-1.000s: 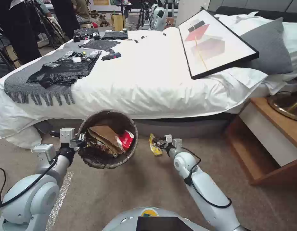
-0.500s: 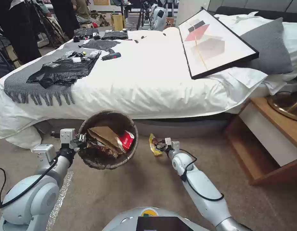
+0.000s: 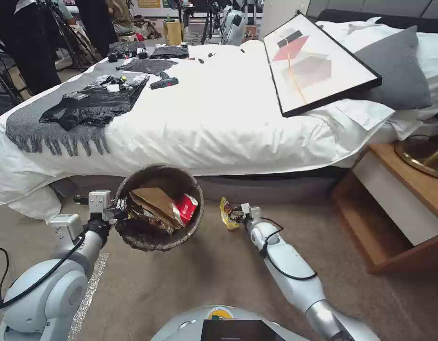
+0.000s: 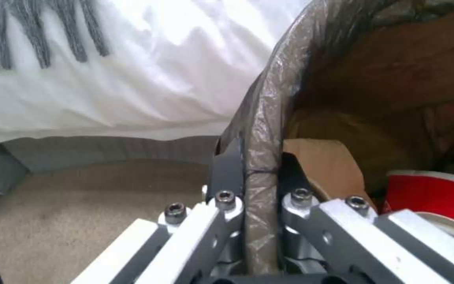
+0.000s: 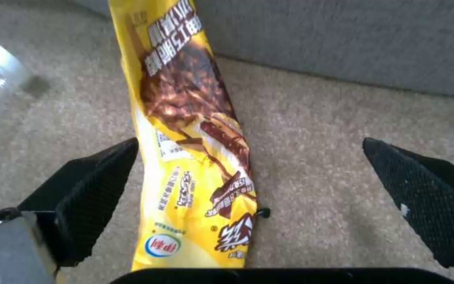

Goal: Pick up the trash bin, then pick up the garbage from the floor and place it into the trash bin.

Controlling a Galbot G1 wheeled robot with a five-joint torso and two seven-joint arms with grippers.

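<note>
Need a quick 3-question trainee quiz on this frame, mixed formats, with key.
1. True or false: the left end effector is clamped on the rim of the trash bin.
2. The right end effector is: A) shut on the yellow wrapper; B) open around it; C) above the bed.
3. Fill in: the red-and-white carton lies inside the ____.

Key: 1 true; 2 B; 3 trash bin.
</note>
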